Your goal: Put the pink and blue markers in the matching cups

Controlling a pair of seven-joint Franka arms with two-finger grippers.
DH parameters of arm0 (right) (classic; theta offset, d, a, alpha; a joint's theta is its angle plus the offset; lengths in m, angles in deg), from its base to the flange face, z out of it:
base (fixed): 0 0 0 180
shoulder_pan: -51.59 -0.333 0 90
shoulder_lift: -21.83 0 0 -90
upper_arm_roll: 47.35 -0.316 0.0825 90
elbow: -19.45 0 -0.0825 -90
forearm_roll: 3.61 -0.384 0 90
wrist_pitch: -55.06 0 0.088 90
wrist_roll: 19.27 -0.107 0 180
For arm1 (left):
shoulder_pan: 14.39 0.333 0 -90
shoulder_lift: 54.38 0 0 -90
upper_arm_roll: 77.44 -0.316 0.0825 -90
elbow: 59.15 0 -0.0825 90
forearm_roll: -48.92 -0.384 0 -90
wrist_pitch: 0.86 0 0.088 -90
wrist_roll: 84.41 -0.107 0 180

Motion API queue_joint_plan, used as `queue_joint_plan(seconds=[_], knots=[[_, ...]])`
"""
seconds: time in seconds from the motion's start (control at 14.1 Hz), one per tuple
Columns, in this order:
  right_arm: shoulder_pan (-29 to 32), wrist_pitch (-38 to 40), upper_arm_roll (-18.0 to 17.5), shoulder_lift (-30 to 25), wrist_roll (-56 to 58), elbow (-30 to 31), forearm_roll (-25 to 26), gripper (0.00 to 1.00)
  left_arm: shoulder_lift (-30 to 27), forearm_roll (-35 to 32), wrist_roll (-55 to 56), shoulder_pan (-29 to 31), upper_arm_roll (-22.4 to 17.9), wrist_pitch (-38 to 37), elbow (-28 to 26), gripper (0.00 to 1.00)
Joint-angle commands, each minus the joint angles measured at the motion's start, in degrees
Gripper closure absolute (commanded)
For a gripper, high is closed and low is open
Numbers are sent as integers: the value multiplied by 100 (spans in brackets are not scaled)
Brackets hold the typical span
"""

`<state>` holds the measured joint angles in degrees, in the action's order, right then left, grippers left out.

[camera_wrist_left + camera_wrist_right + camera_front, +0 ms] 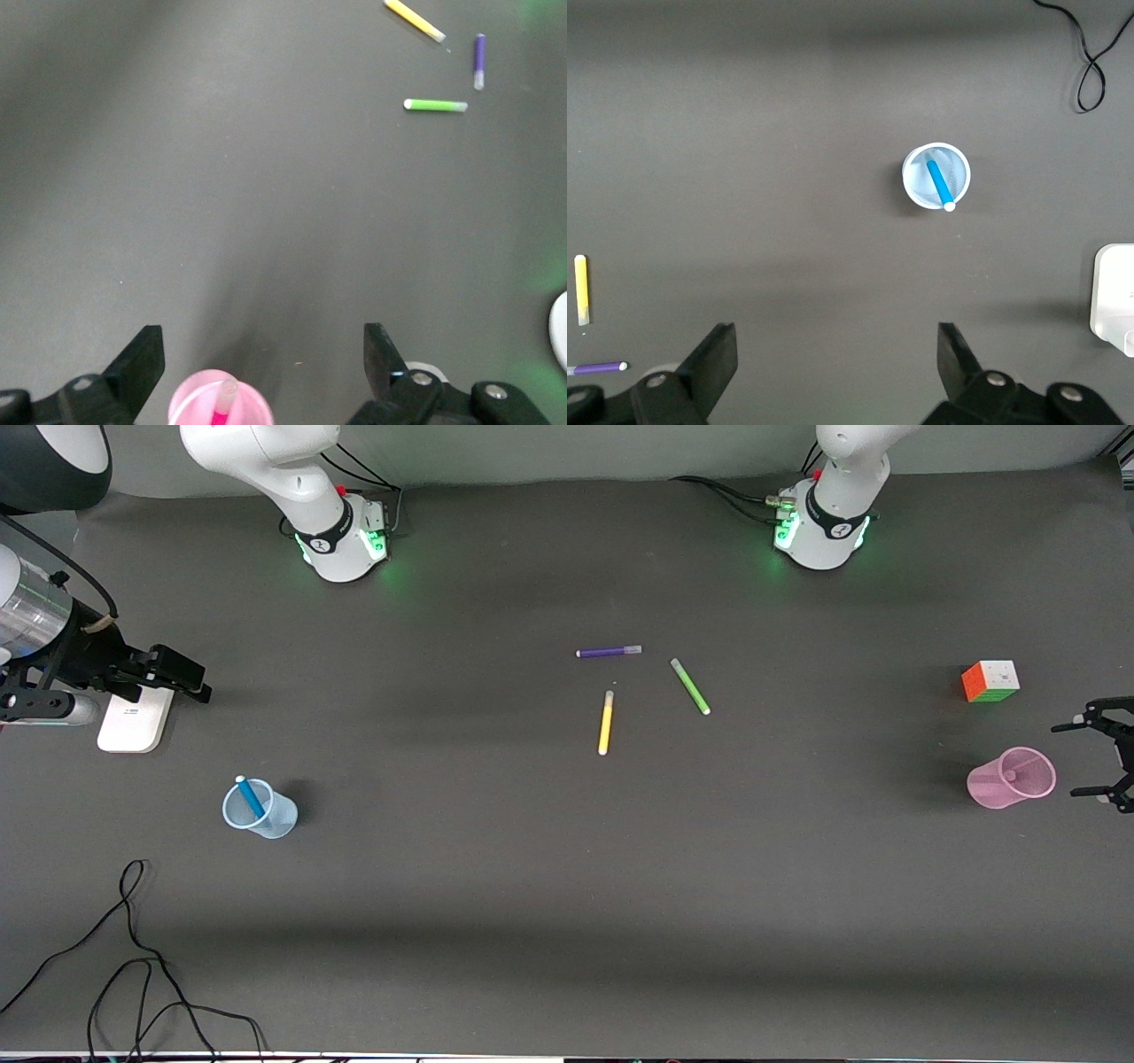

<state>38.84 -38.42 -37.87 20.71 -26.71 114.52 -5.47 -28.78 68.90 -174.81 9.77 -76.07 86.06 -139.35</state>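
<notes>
The pink cup [1028, 790] stands toward the left arm's end of the table. The pink marker [1010, 776] stands in it, pale cap up. My left gripper [1066, 760] hovers beside that cup, open and empty. In the left wrist view its fingers [142, 363] stand wide apart, the pink cup [190, 400] and pink marker [219, 414] showing between them. The blue cup [276, 819] stands toward the right arm's end with the blue marker [250, 797] leaning inside. My right gripper [182, 675] waits open over the table near a white block; the blue cup [914, 181] and blue marker [939, 181] lie well ahead of it.
A yellow pen [606, 722], a green pen [690, 686] and a purple pen [609, 652] lie mid-table. A multicoloured cube [990, 680] sits farther from the front camera than the pink cup. A white block [135, 722] lies under the right hand. A black cable [133, 957] loops near the front edge.
</notes>
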Motion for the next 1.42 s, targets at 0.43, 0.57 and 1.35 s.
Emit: queue_joint_plan(seconds=[0.43,0.57,1.35], knots=[[-7,75,18,59,15,-182,46,0,-1294,-1259,6678,-2475,-67,-492,-92,0],[-7,32,36,59,15,-199,55,0,-1312,-1592,8040,-2766,-67,-449,-83,0],[-113,14,9,147,15,-208,55,0,-2604,-2112,9538,-3039,117,518,-2008,0]])
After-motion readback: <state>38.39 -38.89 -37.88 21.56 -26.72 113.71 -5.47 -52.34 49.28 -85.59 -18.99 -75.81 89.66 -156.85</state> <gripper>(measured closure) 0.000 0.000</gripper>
